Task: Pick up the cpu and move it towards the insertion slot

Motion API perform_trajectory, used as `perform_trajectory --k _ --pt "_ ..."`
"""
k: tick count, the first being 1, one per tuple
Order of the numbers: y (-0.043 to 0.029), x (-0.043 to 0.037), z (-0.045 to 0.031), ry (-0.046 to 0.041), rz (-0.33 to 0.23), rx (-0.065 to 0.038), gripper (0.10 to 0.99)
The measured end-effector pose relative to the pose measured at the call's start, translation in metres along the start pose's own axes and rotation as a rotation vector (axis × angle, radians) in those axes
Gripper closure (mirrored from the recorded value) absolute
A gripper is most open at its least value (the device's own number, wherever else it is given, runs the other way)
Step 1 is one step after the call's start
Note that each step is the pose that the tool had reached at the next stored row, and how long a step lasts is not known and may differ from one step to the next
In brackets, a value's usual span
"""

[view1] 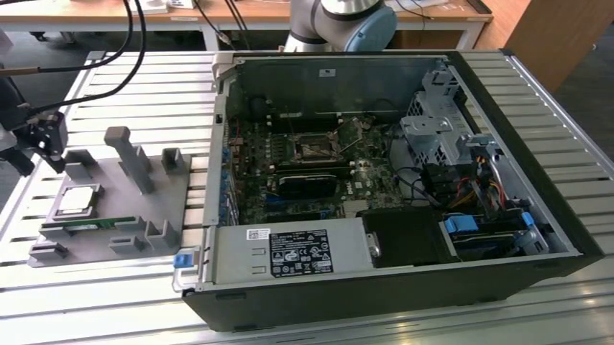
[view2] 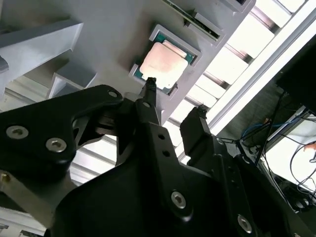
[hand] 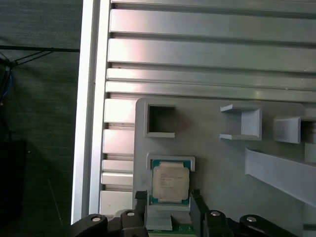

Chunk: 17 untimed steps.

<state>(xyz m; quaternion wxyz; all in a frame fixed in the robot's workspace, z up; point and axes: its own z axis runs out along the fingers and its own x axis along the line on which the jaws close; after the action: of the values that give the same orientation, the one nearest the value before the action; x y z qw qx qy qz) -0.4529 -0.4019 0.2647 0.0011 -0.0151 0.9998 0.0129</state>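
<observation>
The cpu (view1: 77, 200) is a silvery square chip lying flat in a pocket of the grey holder plate (view1: 144, 208), at the exterior view's left. Both wrist views show the cpu (view2: 163, 61) (hand: 170, 181) in its teal-rimmed pocket. My black gripper (view1: 45, 141) hangs above the plate, apart from the chip. It is open, and its fingertips (hand: 140, 196) stand about a chip's width apart with nothing held. In the second wrist view the gripper (view2: 175, 98) sits just short of the chip. The insertion slot (view1: 315, 149) is a dark square socket on the motherboard inside the open computer case.
The holder plate carries a tall grey post (view1: 129, 158), several small brackets and a green memory stick (view1: 86, 224). The black computer case (view1: 537, 144) fills the middle and right of the slatted metal table (view1: 144, 108). Cables (view1: 96, 57) hang over the left.
</observation>
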Motion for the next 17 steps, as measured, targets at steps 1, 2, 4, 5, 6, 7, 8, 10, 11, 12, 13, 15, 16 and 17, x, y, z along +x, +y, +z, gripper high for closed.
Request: perform_trajectory --k 1,2,4,5,6,7,8,10,11,12,13,15,16,17 --pt "0.0000 0.0000 0.0012 -0.0001 0.000 0.000 0.596" --pt "-0.0001 0.0000 0.0028 0.0000 -0.001 0.000 0.537" --pt "-0.0001 0.0000 0.0060 -0.0001 -0.004 0.001 0.537" --pt "-0.0002 0.0000 0.0074 -0.0002 -0.004 0.001 0.478" --pt "-0.0003 0.0001 0.0084 -0.0001 -0.004 0.002 0.478" --pt "-0.0005 0.0001 0.0093 -0.0001 -0.004 0.002 0.416" --pt "-0.0008 0.0001 0.0104 -0.0001 -0.004 0.002 0.416" --pt "-0.0012 0.0000 0.0125 -0.0001 -0.004 0.004 0.416" --pt "-0.0013 -0.0001 0.0136 -0.0001 -0.004 0.004 0.416" --pt "-0.0015 -0.0001 0.0149 0.0000 -0.004 0.005 0.416" --pt "-0.0016 -0.0002 0.0162 0.0000 -0.004 0.005 0.416" --pt "-0.0019 -0.0008 0.0195 0.0001 -0.004 0.005 0.416" --pt "-0.0020 -0.0012 0.0213 0.0000 -0.004 0.005 0.416" --pt "-0.0020 -0.0016 0.0232 -0.0001 -0.004 0.005 0.416"
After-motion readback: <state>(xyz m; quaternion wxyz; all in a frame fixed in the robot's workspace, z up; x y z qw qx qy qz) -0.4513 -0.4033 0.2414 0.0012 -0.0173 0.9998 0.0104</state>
